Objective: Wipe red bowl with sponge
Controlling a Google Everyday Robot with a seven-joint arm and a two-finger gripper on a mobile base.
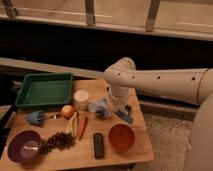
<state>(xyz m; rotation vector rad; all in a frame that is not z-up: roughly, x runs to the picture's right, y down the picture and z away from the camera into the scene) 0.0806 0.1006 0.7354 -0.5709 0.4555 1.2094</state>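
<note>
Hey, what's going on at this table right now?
A one-armed robot is working at a wooden table. Its gripper is up over the table's right part, right beside a pale sponge. The red bowl sits apart, nearer the front edge, and the sponge is not on it, so no wiping yet. A green tray and purple bowl stand off to the side.

Gripper well above the table, near its far right part. Close on its left, 2 things in the way: grey lump and white cup. Bare wood in front, up to the red bowl, and on its right.
</note>
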